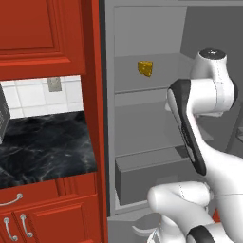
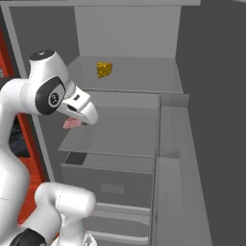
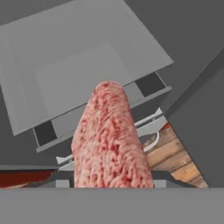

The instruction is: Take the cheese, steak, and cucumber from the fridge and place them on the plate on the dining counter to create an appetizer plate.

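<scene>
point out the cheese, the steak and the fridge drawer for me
cheese (image 2: 104,69), right base view, middle of the wedge on the upper shelf
steak (image 3: 109,140), hand view, centre of the marbled slab
fridge drawer (image 2: 108,185), right base view, its grey front panel

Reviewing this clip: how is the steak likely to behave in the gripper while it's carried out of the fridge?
The steak looks like a flat slab that sticks straight out with no droop, so probably fairly stiff. Flat sides suit a pinch and shouldn't roll. Its rough marbled surface suggests little slipping, though the contact is hidden.
</scene>
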### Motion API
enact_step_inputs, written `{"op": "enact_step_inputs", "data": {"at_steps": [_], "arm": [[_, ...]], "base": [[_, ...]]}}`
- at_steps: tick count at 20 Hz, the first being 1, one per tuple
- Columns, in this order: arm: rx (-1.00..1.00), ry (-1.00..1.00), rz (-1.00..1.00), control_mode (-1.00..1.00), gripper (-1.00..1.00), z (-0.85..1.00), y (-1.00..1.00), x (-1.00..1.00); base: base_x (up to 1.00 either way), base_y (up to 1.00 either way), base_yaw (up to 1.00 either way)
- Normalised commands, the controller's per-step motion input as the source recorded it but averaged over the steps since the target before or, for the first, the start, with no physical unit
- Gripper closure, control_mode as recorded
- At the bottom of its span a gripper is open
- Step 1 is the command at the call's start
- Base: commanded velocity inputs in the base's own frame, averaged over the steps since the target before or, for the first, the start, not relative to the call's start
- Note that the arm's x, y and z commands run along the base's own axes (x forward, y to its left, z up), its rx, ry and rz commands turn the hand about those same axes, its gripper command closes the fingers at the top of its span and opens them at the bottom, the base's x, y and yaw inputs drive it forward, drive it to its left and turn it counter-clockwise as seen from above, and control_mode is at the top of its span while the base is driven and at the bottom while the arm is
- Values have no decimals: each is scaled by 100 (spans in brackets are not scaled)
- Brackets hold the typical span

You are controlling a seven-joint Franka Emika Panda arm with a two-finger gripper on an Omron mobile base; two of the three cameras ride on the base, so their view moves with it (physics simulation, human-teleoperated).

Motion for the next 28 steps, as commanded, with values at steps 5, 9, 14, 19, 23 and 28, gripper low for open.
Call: {"op": "enact_step_inputs", "data": {"at_steps": [5,9,14,19,23,28], "arm": [[0,7,0,100,100,0,4,0],[0,0,0,100,100,0,0,0],[0,0,0,100,100,0,0,0],[0,0,0,100,100,0,0,0],[0,0,0,100,100,0,0,0],[0,0,0,100,100,0,0,0]], "base": [[-10,8,0],[-82,61,-3],[-100,88,-21],[-100,56,-53],[-97,16,-77],[-78,3,-83]]}}
